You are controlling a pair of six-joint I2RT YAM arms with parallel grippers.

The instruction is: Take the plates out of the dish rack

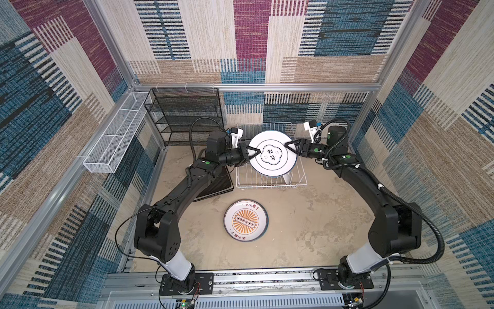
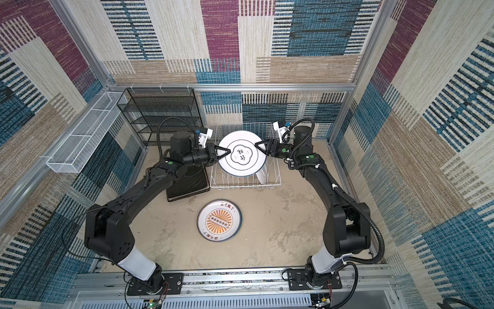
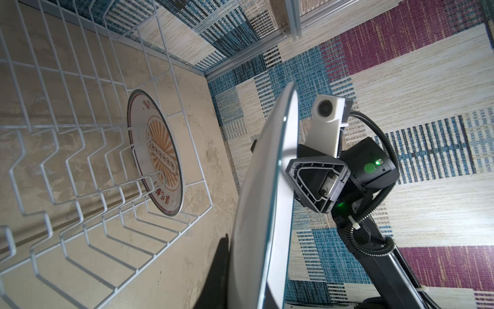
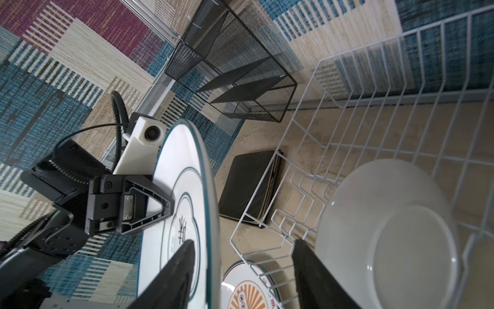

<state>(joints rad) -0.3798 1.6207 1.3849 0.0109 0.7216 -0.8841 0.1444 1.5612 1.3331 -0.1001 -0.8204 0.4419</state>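
Clamps blue-rimmed round white plate (image 1: 272, 157) in closed left gripper (image 1: 255, 153); right gripper (image 1: 290, 145) parted, empty, opposite. Below: one white plate (image 4: 387, 227) left in white wire rack (image 1: 270, 185); sunburst plate (image 1: 246, 220), black square plates (image 2: 192, 187) already out.

Tabletop (image 1: 307, 227): dish rack (image 1: 256, 184), sunburst plate (image 1: 245, 224), square-plate stack (image 1: 215, 189).

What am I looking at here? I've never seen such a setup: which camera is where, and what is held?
Two black robot arms work over a table. Two pictures look down from overhead; the other two come from a camera on each wrist. The left end effector is clamped on the rim of a round white plate above the wire dish rack; the right end effector sits open at the opposite rim. Another white plate stands in the rack. On the table lie a sunburst plate and a stack of black-backed square plates.
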